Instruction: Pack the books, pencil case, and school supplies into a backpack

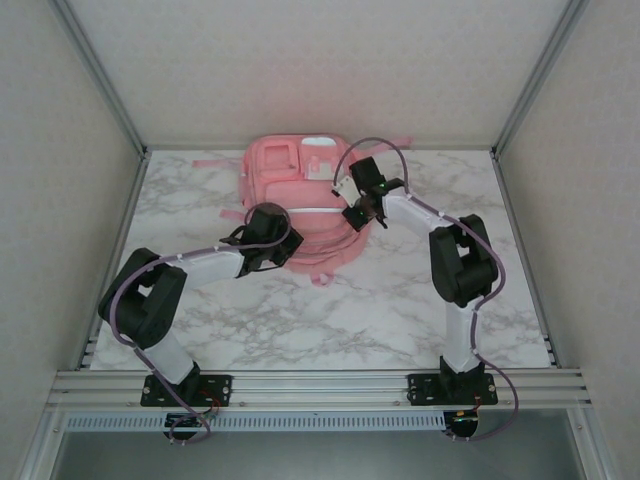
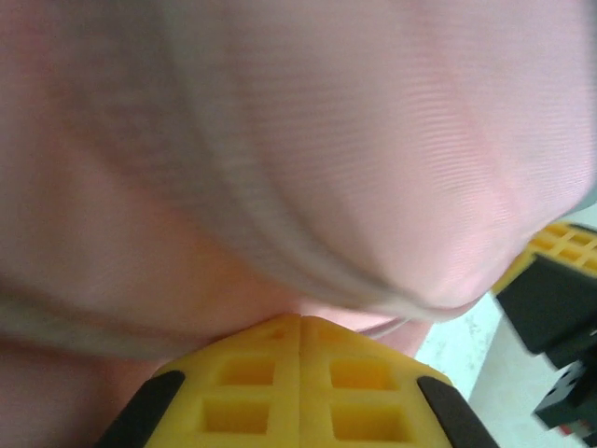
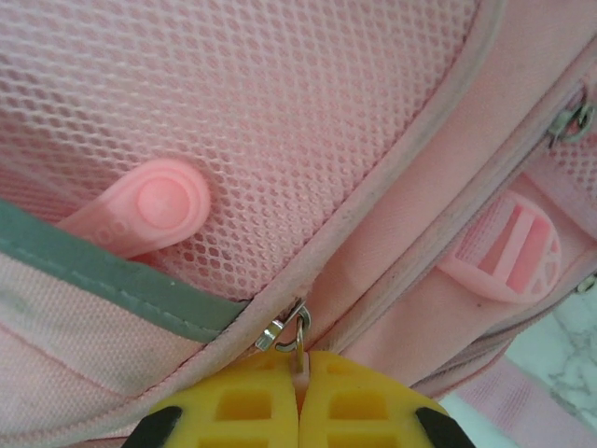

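While you look over the cell, note the white marble-patterned table [image 1: 300, 320] under both arms, the pale walls [image 1: 60, 150] on three sides and the aluminium posts [image 1: 100, 75] at the corners. At the far middle of the table lies the pink backpack [image 1: 300, 175], front pockets up.

Start on the left. Your left gripper [image 1: 262, 243] sits at the backpack's near-left edge, and the bag stretches ahead of it and to its right. From the left wrist, its yellow fingertips [image 2: 242, 392] are pressed together, closed. Pink fabric bulges directly above them and touches the tips (whether a fold is pinched between them you cannot tell, as the cloth is too close and blurred).

Now move right. Your right gripper [image 1: 357, 214] is over the bag's right side, with most of the backpack to its left. From the right wrist, its fingertips [image 3: 252, 406] are clamped on the zipper pull [image 3: 299, 350], and the metal slider sits just above the tips. Pink mesh [image 3: 280, 121] spreads ahead of the fingers, and a round pink tab [image 3: 159, 210] lies on it up and to the left.
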